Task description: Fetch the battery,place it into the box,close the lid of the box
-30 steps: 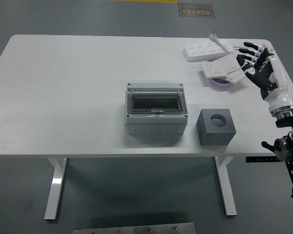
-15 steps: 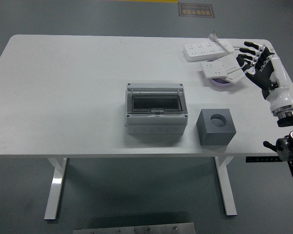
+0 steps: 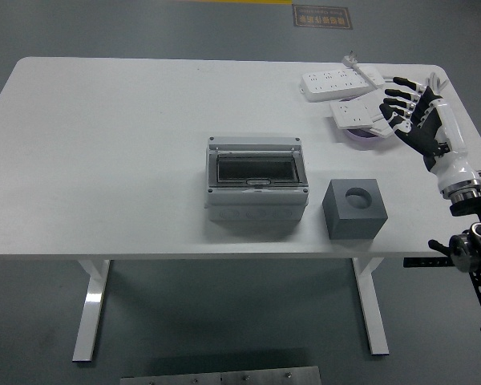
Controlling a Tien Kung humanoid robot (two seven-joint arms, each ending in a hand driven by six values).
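Grey floor surrounds a white worktop that carries a grey box with its dark see-through lid lying shut, near the middle, and a dark grey block with a round hole in its top just to the box's right. At the far right corner lie a white power strip and a second white strip resting on a purple disc; no battery can be made out. Over that corner the right hand hovers with its fingers spread and holding nothing, fingertips close to the second strip.
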